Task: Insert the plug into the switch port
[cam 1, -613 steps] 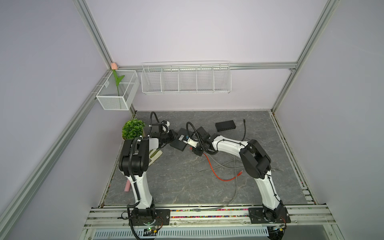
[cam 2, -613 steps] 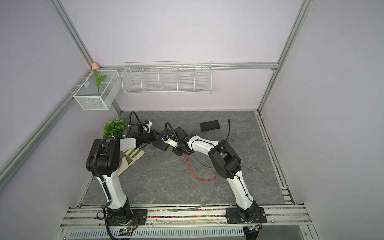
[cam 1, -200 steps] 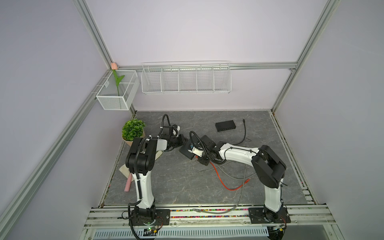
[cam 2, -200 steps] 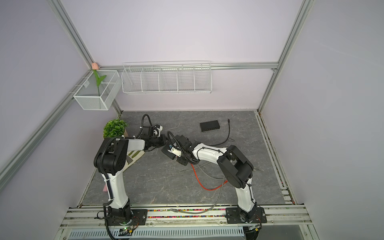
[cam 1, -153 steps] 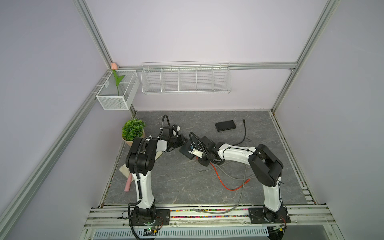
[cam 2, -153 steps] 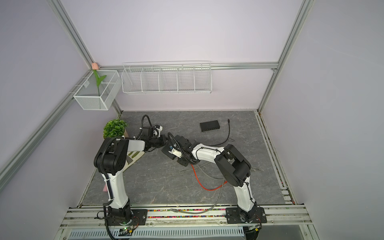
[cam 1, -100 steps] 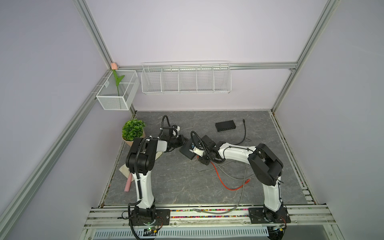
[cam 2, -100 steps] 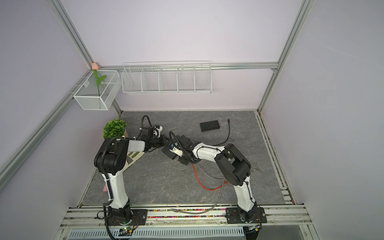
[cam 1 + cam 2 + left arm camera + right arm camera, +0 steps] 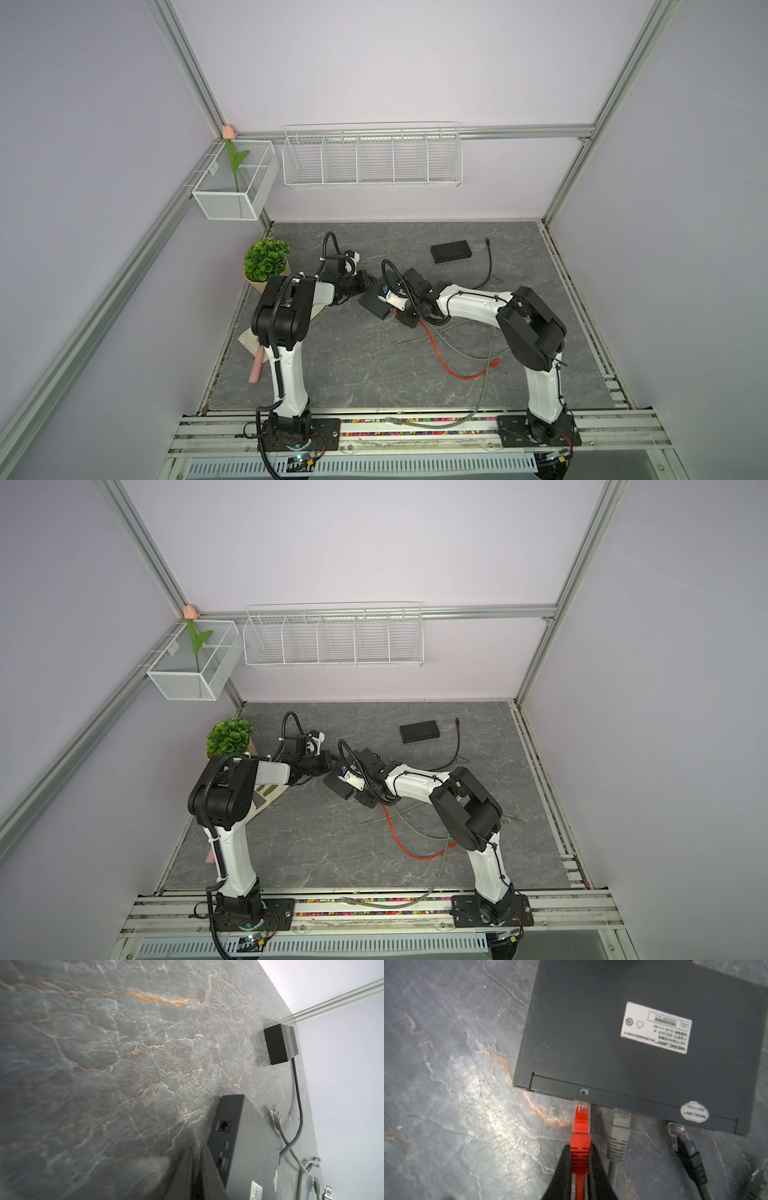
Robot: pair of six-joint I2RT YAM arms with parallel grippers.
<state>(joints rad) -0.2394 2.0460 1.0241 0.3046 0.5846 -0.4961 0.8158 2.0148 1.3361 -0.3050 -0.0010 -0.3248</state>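
1. Since some three seconds back, both arms have shifted toward the front of the table, and the switch (image 9: 373, 302) between them has gone with them. Over the last second the tips have scarcely moved. I judge the repositioning over and the fine push in hand.
2. As for the right pincer (image 9: 580, 1148), it is clamped on the boot of the red plug (image 9: 581, 1120), with the cable trailing back between its jaws.
3. Just ahead of its tips, the plug's clear nose meets the switch's port face. It is lined up, but most of its body is outside, so I judge it not seated yet.
4. Just beside this pincer, a grey plug (image 9: 619, 1126) sits in a neighbouring port. Farther to that side, a black plug (image 9: 683, 1140) looks loose at the switch's edge.
5. The left pincer (image 9: 197, 1148) has its jaws together and holds nothing. Its tips lie hard against the switch's rear face, with the power socket (image 9: 224, 1125) just ahead; it is likely bracing.
6. What remains, I judge, is a straight push forward until the plug latches.
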